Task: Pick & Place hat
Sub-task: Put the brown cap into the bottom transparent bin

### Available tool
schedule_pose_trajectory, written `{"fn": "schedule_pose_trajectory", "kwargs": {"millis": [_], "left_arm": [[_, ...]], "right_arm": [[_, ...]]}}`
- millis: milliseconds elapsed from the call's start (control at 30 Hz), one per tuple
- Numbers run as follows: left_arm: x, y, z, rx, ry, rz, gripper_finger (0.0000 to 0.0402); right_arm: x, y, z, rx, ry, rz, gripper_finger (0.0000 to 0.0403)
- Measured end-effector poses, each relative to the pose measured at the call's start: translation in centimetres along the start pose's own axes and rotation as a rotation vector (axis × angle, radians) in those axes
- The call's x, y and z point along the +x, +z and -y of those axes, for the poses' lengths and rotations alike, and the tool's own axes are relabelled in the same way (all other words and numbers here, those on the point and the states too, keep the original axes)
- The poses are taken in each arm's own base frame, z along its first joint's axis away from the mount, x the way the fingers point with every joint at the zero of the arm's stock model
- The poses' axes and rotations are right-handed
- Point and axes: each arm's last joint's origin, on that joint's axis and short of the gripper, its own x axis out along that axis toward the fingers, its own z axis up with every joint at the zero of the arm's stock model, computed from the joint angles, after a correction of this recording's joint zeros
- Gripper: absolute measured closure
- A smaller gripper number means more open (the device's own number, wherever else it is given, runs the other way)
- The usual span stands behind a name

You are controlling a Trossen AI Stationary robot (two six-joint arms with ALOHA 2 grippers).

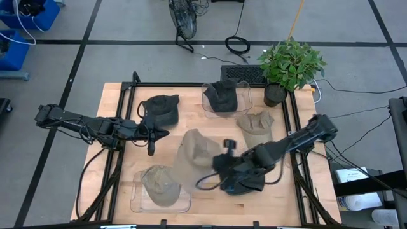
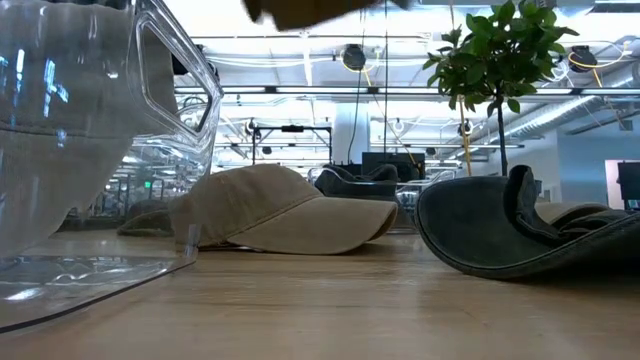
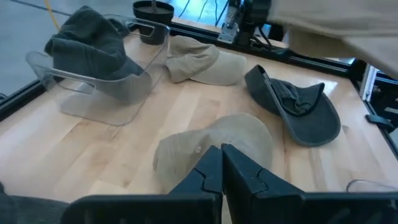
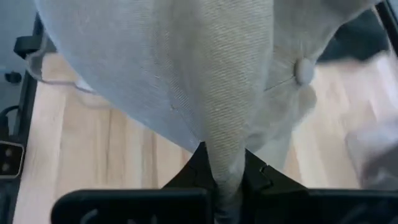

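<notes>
My right gripper (image 1: 215, 164) is shut on a tan hat (image 1: 193, 159) and holds it high above the table's middle; its underside shows at the low view's top edge (image 2: 310, 10) and fills the right wrist view (image 4: 186, 68). A second tan hat (image 2: 285, 210) rests crown up on the table beneath it, just ahead of my left gripper (image 3: 221, 163). That gripper (image 1: 151, 145) is shut and hovers left of centre. A dark hat (image 3: 295, 106) lies upside down under my right arm. My right gripper pinches a fold of the tan hat's crown cloth (image 4: 227, 171) between its two fingers, a short way from the crown's top button (image 4: 303, 70). The fingers come from the table's right side. The hat is lifted clear of the table and spreads out beyond the fingertips.
A clear bin (image 1: 137, 194) at the near left holds a tan hat (image 1: 160, 184). Another clear bin (image 1: 245, 95) at the far side holds a dark hat (image 1: 222, 95). Another dark hat (image 1: 160, 109) and tan hat (image 1: 255, 126) lie on the table. A potted plant (image 1: 289, 63) stands at the far right corner.
</notes>
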Motion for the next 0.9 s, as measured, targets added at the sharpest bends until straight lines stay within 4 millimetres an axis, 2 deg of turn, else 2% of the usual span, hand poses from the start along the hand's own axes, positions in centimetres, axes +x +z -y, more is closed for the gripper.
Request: {"fn": "schedule_pose_trajectory", "kwargs": {"millis": [133, 367, 567, 767, 900], "left_arm": [[-1.1, 0.6, -0.3, 0.020, 0.001, 0.044, 0.0397], [-4.6, 2.7, -1.3, 0.001, 0.021, 0.101, 0.0397], [-6.4, 4.1, -1.5, -0.017, 0.016, 0.111, 0.0399], [-6.8, 4.7, -1.4, -0.021, 0.014, 0.116, 0.0399], [-6.8, 4.6, -1.5, -0.017, 0.018, 0.102, 0.0395]], "right_arm": [[1.5, 2.3, -1.6, -0.109, -0.040, 0.024, 0.0393], [4.2, 4.7, -3.5, -0.265, -0.118, 0.062, 0.0393], [5.9, 5.9, -4.8, -0.311, -0.133, 0.107, 0.0393], [7.2, 6.4, -6.5, -0.386, -0.151, 0.187, 0.0393], [7.9, 5.9, -7.4, -0.450, -0.217, 0.190, 0.0393]]}}
